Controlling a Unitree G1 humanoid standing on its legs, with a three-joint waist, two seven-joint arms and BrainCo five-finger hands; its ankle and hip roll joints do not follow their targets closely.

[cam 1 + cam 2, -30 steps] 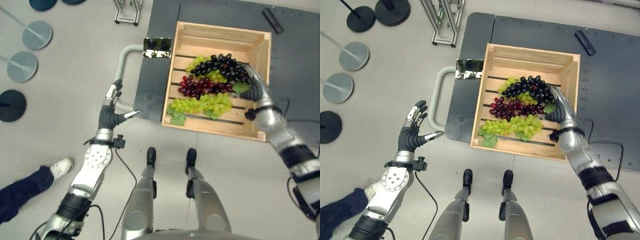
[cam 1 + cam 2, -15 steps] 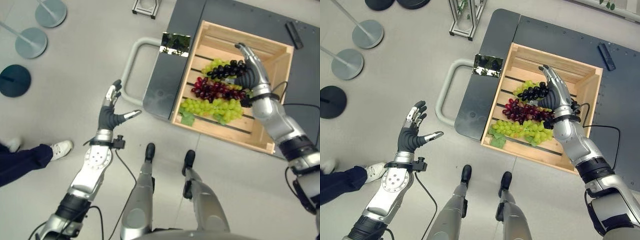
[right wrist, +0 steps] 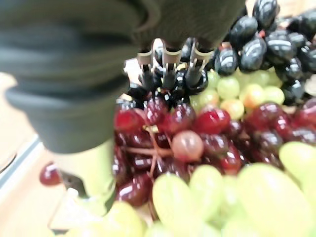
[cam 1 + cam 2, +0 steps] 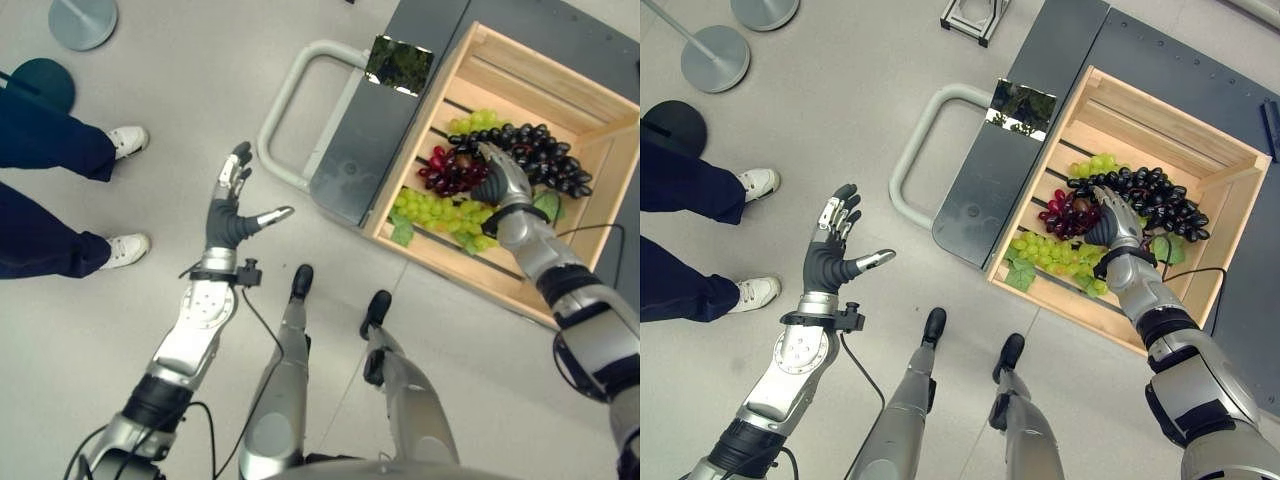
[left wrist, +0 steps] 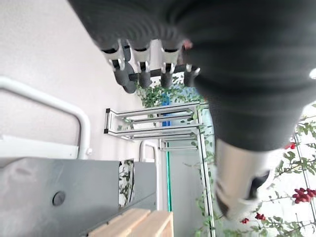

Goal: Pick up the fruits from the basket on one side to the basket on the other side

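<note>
Right wrist view: red grapes [image 3: 182,143] beneath right hand [image 3: 168,69]

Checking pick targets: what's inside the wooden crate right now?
In the wooden crate: black grapes, red grapes, green grapes, more green behind. The right hand rests over the red bunch, covering part of it.

Even bright light, soft shadows; close grapes [image 3: 207,197] blurred, window glare.
</note>
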